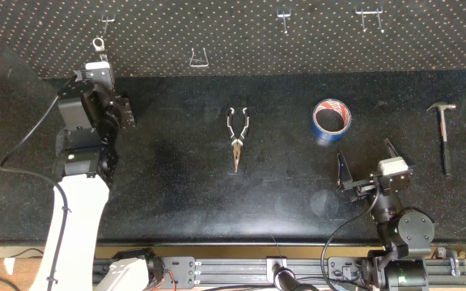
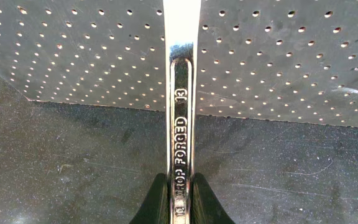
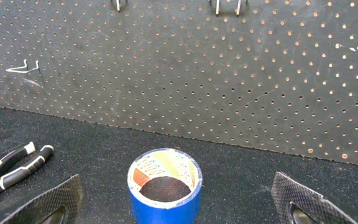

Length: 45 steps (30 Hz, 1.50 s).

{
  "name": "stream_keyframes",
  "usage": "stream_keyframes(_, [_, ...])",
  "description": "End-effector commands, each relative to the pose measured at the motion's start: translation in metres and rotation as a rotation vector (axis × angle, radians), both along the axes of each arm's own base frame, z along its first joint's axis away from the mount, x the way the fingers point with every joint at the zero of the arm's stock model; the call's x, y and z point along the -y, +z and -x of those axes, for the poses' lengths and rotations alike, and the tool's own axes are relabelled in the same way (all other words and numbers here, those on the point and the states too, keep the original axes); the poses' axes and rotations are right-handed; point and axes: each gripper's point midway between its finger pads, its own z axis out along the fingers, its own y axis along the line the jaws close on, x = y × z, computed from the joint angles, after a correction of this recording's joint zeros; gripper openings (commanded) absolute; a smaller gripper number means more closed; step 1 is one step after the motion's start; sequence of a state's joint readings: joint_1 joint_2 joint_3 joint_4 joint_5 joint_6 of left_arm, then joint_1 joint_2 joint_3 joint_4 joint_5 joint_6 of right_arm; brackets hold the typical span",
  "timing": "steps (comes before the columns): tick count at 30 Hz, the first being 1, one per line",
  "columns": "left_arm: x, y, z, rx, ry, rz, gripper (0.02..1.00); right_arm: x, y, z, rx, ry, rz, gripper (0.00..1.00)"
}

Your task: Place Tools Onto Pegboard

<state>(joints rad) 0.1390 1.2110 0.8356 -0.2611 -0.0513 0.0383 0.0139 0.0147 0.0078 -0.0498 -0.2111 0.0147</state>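
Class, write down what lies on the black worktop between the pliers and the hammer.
The blue tape roll lies between the pliers and the hammer, as the top view shows.

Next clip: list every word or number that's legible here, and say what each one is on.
"DROP FORGED": stamped along the shank of the wrench held in the left pincer.
"13": on the same shank, just beyond those words.
A further number at the pincer end of the shank: partly hidden, not readable.
Print inside the core of the blue tape roll: too small to read.
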Motion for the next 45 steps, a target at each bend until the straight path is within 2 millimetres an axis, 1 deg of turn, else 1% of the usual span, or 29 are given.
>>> stream_keyframes(1, [0.002, 0.022, -0.010, 0.065, -0.011, 0.002, 0.027, 0.001, -0.001, 0.000, -0.005, -0.006, -0.011, 0.998])
stream_keyframes(5, [0.013, 0.019, -0.013, 0.056, -0.057, -0.023, 0.029, 0.001, -0.001, 0.000, -0.005, -0.006, -0.011, 0.998])
stream_keyframes(13, [0.007, 0.019, -0.013, 0.051, -0.024, -0.040, 0.027, 0.001, -0.001, 0.000, -0.005, -0.006, -0.011, 0.998])
stream_keyframes(15, [0.007, 0.027, -0.015, 0.069, -0.025, -0.042, 0.029, 0.001, -0.001, 0.000, -0.005, -0.006, -0.011, 0.998])
stream_keyframes(17, [0.007, 0.046, -0.016, 0.113, -0.024, -0.047, 0.029, 0.001, -0.001, 0.000, -0.005, -0.006, -0.011, 1.000])
stream_keyframes(19, [0.008, 0.048, -0.012, 0.113, -0.025, -0.047, 0.029, 0.001, -0.001, 0.000, -0.005, -0.006, -0.011, 0.998])
stream_keyframes(24, [0.008, 0.038, -0.004, 0.061, -0.024, -0.040, 0.027, 0.001, -0.001, 0.000, -0.005, -0.006, -0.011, 0.998])
stream_keyframes(28, [0.007, 0.038, -0.004, 0.059, -0.022, -0.040, 0.029, 0.001, -0.001, 0.000, -0.005, -0.006, -0.011, 0.998])
stream_keyframes(30, [0.001, 0.036, -0.004, 0.055, -0.005, -0.035, 0.029, 0.001, -0.001, 0.000, -0.005, -0.006, -0.011, 0.998])
stream_keyframes(34, [0.001, 0.035, -0.004, 0.053, -0.006, -0.035, 0.027, 0.001, -0.001, 0.000, -0.005, -0.006, -0.011, 1.000])
stream_keyframes(45, [-0.002, 0.023, -0.009, 0.023, 0.001, -0.032, 0.029, 0.001, -0.001, 0.000, -0.005, -0.006, -0.011, 0.998])
